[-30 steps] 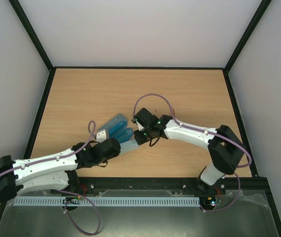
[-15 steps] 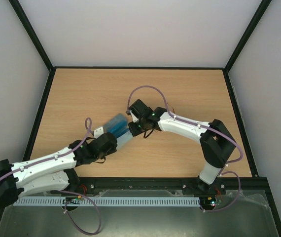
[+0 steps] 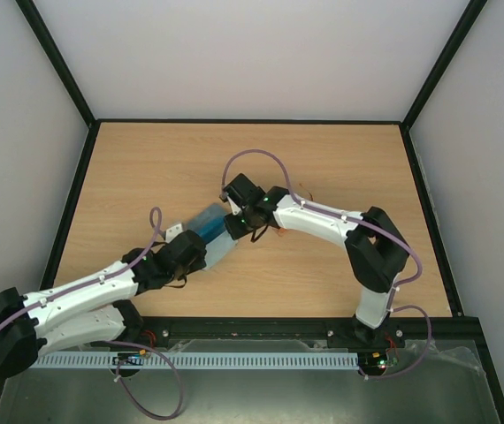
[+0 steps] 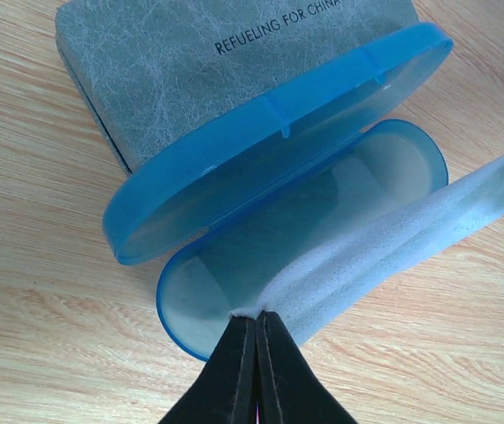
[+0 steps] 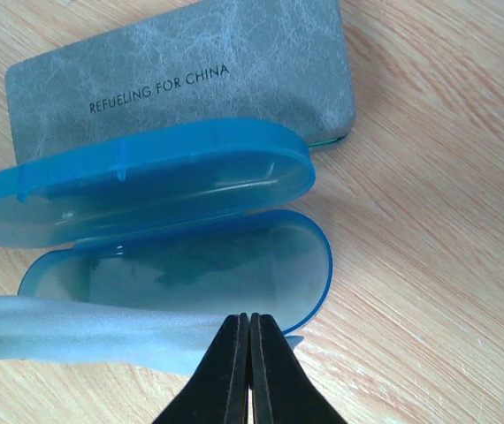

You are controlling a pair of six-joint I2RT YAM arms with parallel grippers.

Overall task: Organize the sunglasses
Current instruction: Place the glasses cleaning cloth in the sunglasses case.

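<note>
Top view: two arms meet at mid-frame over the wooden surface [image 3: 349, 159]. The left pincer [image 3: 206, 253] and right pincer [image 3: 234, 231] stand close together, with a pale cloth [image 3: 222, 251] between them. A blue case [image 3: 204, 218] lies just left of the right wrist. The sunglasses are not plainly seen. A thin orange-red trace [image 3: 278, 232] just below the right wrist may be one pair, but the arm covers too much to tell. Left wrist view: the left pincer [image 4: 256, 320], bottom centre, is closed and pinches one end of the cloth [image 4: 385, 247]. The cloth runs taut to the dark right pincer at the right edge. Under it the blue case stands open, its tray [image 4: 323, 199] holding no sunglasses and its lid [image 4: 261, 132] raised. A grey case [image 4: 199, 53] with printed lettering sits behind it at the top of the frame, touching or nearly touching. Right wrist view: the right pincer [image 5: 249, 325], bottom centre, is closed on the other end of the cloth [image 5: 84, 331], which trails to the lower left. The tray [image 5: 217, 265] is bare. The grey case [image 5: 190, 71] lies shut at the top. Step in hand, as judged: the cloth is carried stretched over the open blue case, to be laid inside. Next move calls for both ends to be lowered together into the tray and kept level. The grips should be loosed only once the cloth rests within the rim. A pair must then be found and fetched.
</note>
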